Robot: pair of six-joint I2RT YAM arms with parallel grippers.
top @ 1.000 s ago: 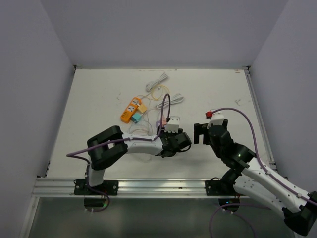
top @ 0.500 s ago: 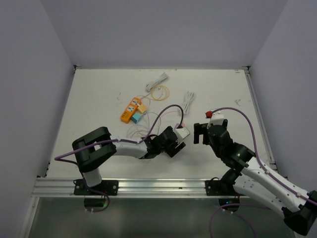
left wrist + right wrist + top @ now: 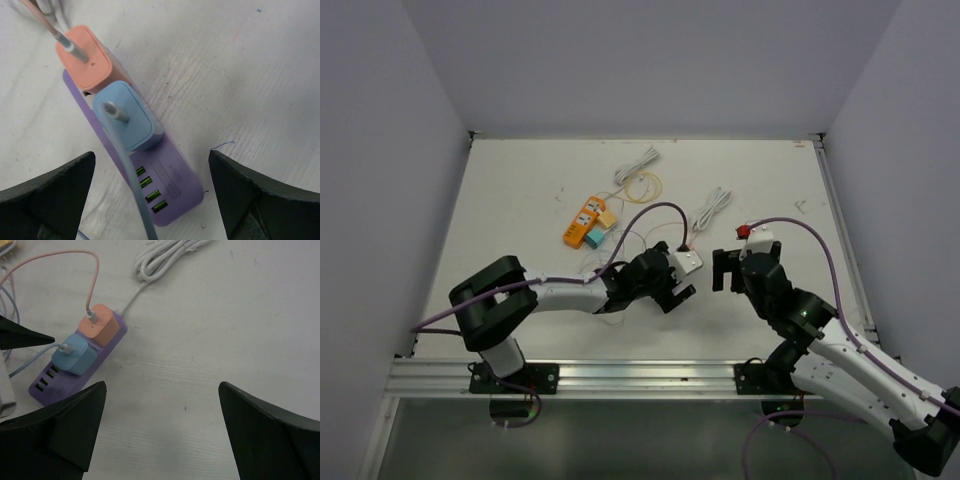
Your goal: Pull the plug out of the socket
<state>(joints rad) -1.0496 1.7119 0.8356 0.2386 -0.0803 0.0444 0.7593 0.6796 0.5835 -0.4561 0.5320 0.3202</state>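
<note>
A purple power strip point(image 3: 172, 187) lies flat on the white table. An orange plug point(image 3: 85, 55) and a blue plug point(image 3: 125, 117) sit side by side in it, each with a cable. My left gripper point(image 3: 152, 200) is open and hovers over the strip's USB end, with one finger on each side and touching nothing. In the right wrist view the strip point(image 3: 116, 337), orange plug point(image 3: 99, 324) and blue plug point(image 3: 75, 357) lie to the left. My right gripper point(image 3: 162, 435) is open and empty over bare table. In the top view the left gripper point(image 3: 678, 292) hides the strip, with the right gripper point(image 3: 725, 272) beside it.
The strip's coiled white cord point(image 3: 712, 208) lies behind the grippers. An orange power strip point(image 3: 582, 222) with small plugs lies further left, with another white cord coil point(image 3: 636, 165) and loose thin cables point(image 3: 620, 245) around it.
My left gripper has turned nearly in place, and that arm's elbow has moved left. The white cord coil has shifted right. My right arm has barely moved.
</note>
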